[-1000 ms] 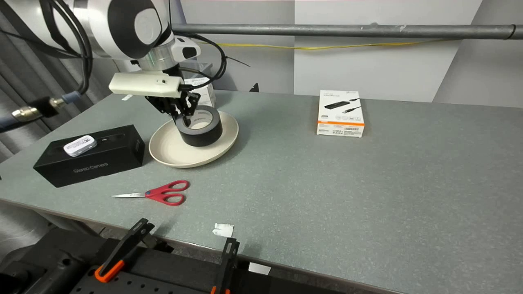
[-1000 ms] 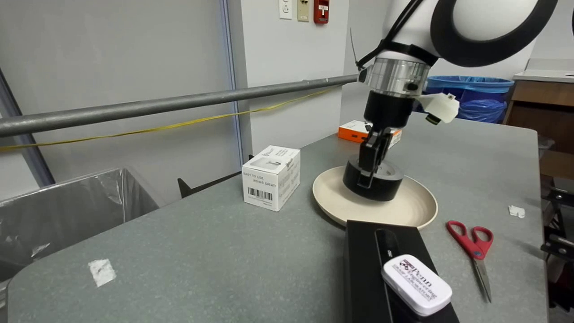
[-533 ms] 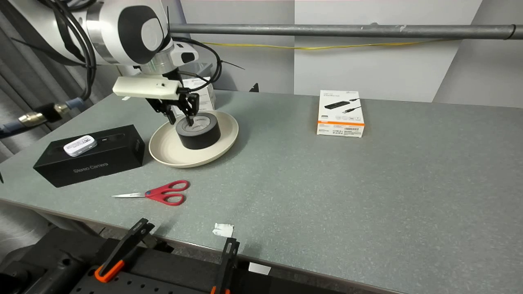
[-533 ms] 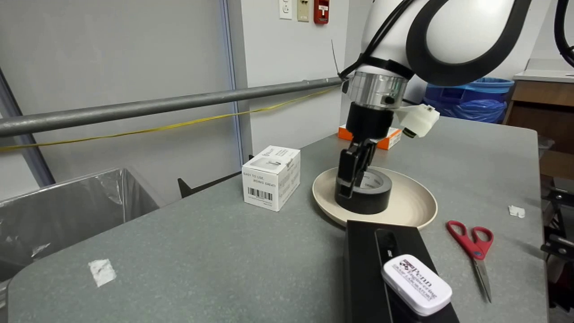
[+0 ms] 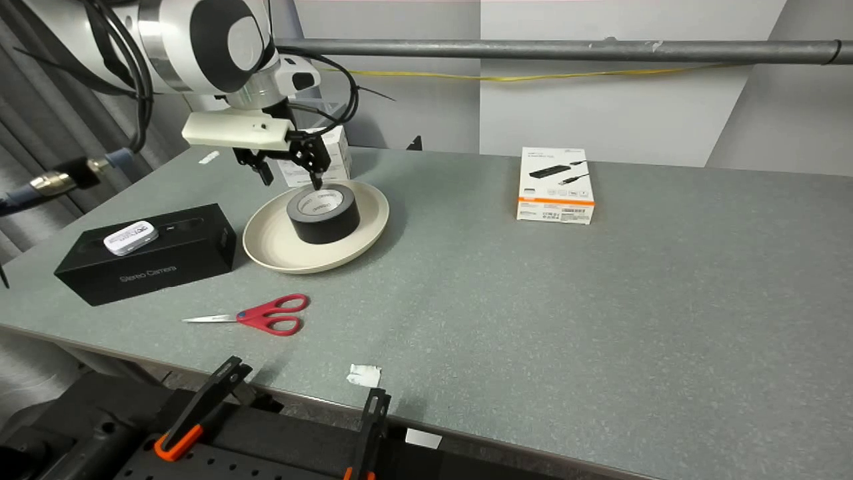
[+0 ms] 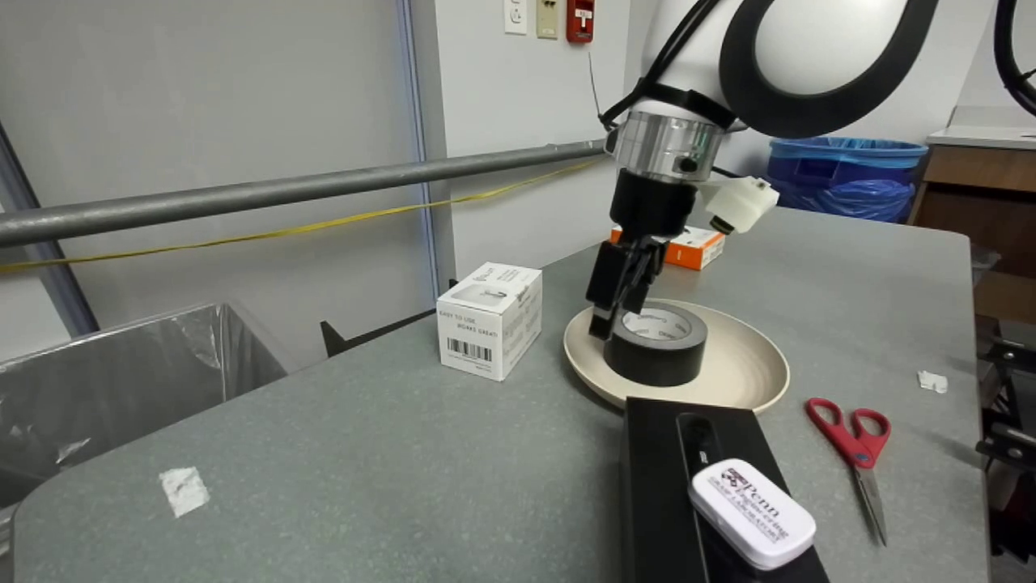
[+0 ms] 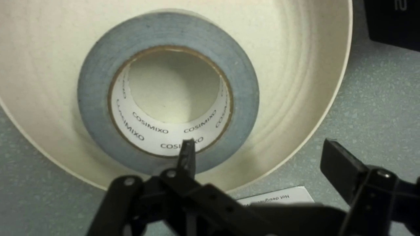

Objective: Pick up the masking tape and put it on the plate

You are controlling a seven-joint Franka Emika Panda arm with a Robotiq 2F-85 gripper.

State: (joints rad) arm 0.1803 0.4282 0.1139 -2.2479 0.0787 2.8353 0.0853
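The masking tape (image 5: 326,230), a dark roll with a pale printed core, lies flat on the beige plate (image 5: 270,247) in both exterior views. From above, in the wrist view, the roll (image 7: 95,98) sits wholly inside the plate's rim (image 7: 331,101). My gripper (image 5: 292,183) is open just above the roll, its jaws wide apart and nothing between them. In the wrist view one of the fingertips (image 7: 188,147) overlaps the near edge of the roll; the opposite one lies over the table outside the rim. Whether any finger touches the tape is hard to tell.
Close behind the plate is a white box (image 6: 490,324). A black camera box (image 5: 146,260) with a white tin (image 5: 130,238) on top stands beside the plate. Red scissors (image 5: 270,317) lie in front, and a white-and-orange box (image 5: 556,187) stands farther along the table.
The jaws have opened and let go of the tape, which came down from a slight tilt to lie flat on the plate. The gripper has since risen off it.
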